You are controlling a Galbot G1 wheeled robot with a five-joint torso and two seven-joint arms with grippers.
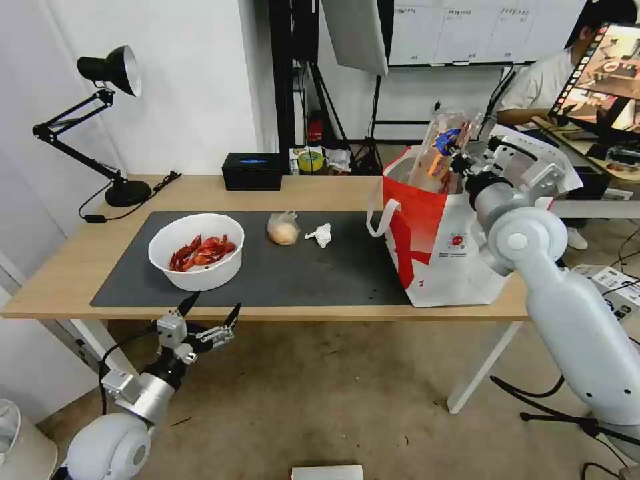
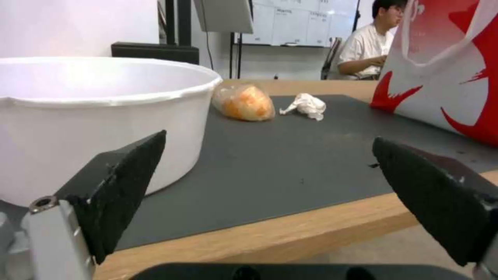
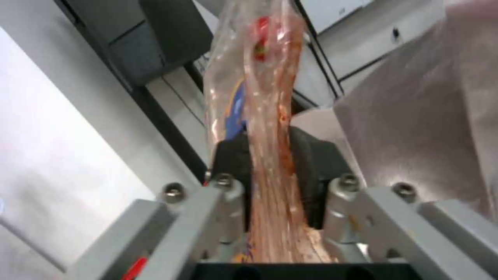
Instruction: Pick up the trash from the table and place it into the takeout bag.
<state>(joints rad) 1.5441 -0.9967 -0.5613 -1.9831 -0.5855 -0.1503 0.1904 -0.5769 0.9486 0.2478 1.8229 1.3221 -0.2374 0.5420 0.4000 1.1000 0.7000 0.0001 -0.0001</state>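
My right gripper (image 1: 460, 163) is shut on the clear plastic tray (image 1: 445, 150), holding it on edge over the open mouth of the red-and-white takeout bag (image 1: 440, 247) at the right end of the table (image 1: 67, 280). In the right wrist view the tray (image 3: 259, 97) is clamped between the pads, with the bag's foil lining beside it. On the dark mat (image 1: 300, 273) stand the white bowl (image 1: 196, 251) of red shells, the small clear bag (image 1: 283, 229) and the crumpled tissue (image 1: 321, 234). My left gripper (image 1: 210, 310) is open just below the table's front edge, in front of the bowl (image 2: 93, 116).
A black desk lamp (image 1: 100, 120) stands at the table's back left and a black tissue box (image 1: 252, 171) at the back edge. Light stands and a screen rise behind the table. A person sits at a desk at the back right.
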